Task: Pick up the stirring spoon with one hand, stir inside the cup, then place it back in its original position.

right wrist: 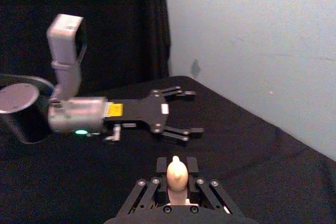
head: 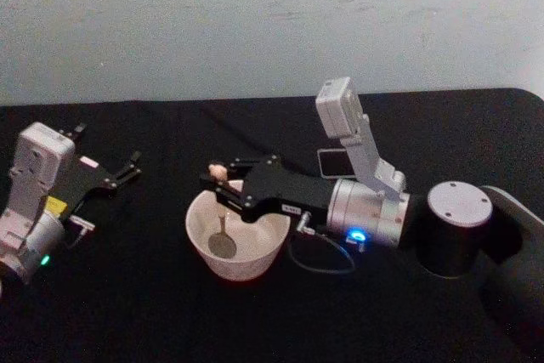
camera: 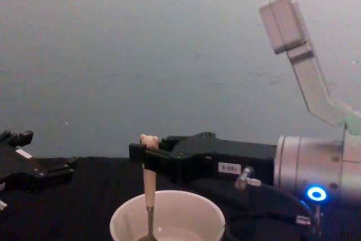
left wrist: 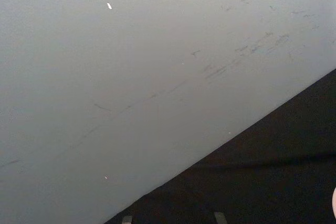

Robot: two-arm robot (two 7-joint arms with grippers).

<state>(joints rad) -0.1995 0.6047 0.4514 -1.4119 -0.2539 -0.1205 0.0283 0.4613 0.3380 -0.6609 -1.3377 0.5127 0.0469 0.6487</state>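
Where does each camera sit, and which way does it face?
Head: high, facing down at the table; both arms show.
Chest: low, facing forward; right end effector holds the stirring spoon upright in the cup.
Left wrist: faces wall and table edge; little of its arm shows.
Right wrist: looks past the spoon's handle end at the open left end effector.
Shared: head and chest see the cup.

table [head: 127,312]: covered in black cloth | wall [head: 255,23]: pale grey-blue, rising just behind the table's far edge, faint dark scuffs and scratches | black drape [right wrist: 131,24]: hangs behind the table, meeting the wall | light: dim, even
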